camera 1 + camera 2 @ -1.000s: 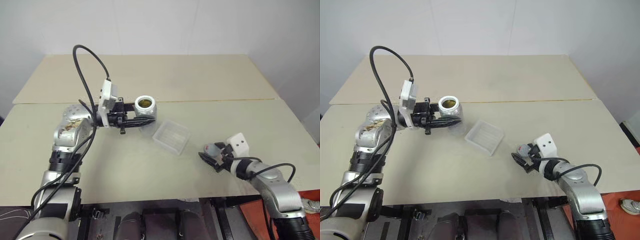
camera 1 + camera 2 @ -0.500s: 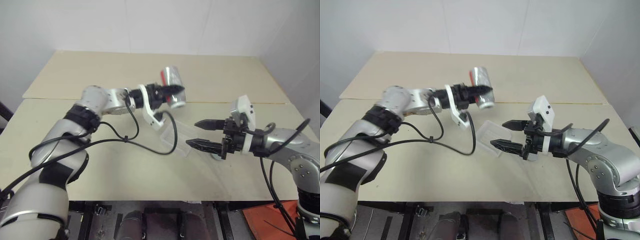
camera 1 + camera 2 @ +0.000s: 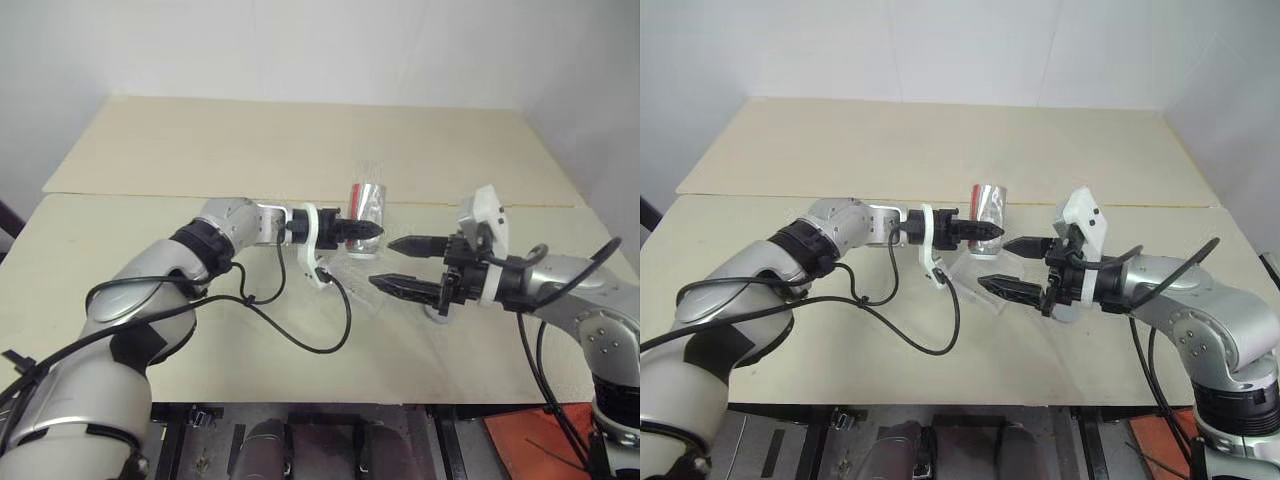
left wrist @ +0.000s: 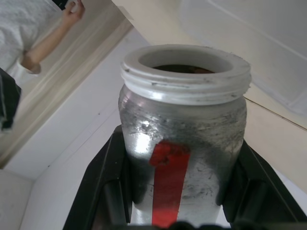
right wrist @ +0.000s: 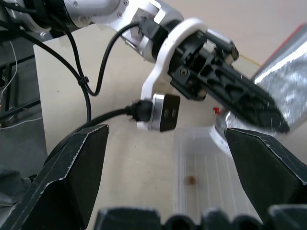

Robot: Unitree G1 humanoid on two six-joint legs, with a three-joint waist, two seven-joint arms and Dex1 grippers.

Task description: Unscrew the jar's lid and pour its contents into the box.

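The left gripper (image 3: 365, 229) is clamped on the jar (image 3: 366, 208), one black finger on each side of the silvery body, as the left wrist view shows with the red label strip facing the camera. The jar is held in the air above the table (image 3: 200, 150), over the far end of the box (image 5: 211, 184). In the head views it looks inverted or steeply tipped, base up and mouth toward the box. The threaded white neck is bare, so the lid is already off; dark contents are just visible inside the mouth in the left wrist view. The grip sits low on the body, which leaves the neck free; this suits pouring.

The right gripper (image 3: 405, 264) stands with its two fingers spread wide and nothing between them. It hovers just right of the jar and above the box, pointing toward the left gripper. A small grey object sits on the table beneath the right wrist (image 3: 437, 311); whether it is the lid cannot be told.

The box lies flat on the table between the two grippers. The right wrist view shows its ribbed clear floor with one small brown speck (image 5: 191, 180) on it.

Judgement: unscrewing is done, and pouring is in hand. Most of the contents appear yet to leave the jar.
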